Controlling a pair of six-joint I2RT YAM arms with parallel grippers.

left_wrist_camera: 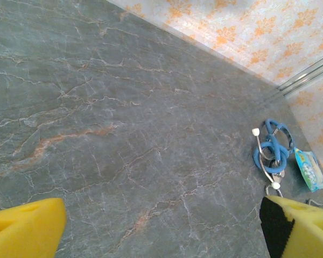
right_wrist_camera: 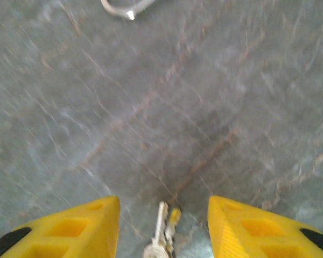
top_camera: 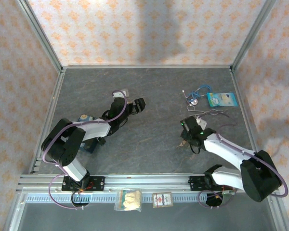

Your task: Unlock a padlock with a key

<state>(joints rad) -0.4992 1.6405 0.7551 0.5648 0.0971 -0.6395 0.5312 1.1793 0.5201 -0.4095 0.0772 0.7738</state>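
Grey veined stone covers the bench (top_camera: pixel 154 159), with orange-patterned walls (top_camera: pixel 135 29) behind it. From above, my left arm (top_camera: pixel 94 129) reaches forward toward mid-bench with its elbow folded low. My right arm (top_camera: pixel 226 149) bends inward, its wrist tipped down at the surface.

My left wrist camera adds what the overhead picture is too small to give. The left jaws stand wide apart over bare stone, with a yellow pad (left_wrist_camera: pixel 27 228) in each lower corner. The blue cord bundle (left_wrist_camera: pixel 272 150) and a blue packet (left_wrist_camera: pixel 310 169) lie well off to one side.

My right wrist camera is blurred. It shows the right jaws apart, their pads (right_wrist_camera: pixel 75 228) flanking a slim silvery piece on the bench. This is probably the key (right_wrist_camera: pixel 161 223). Neither pad touches it, and a small yellowish bit (right_wrist_camera: pixel 174 216) sits just beside it.
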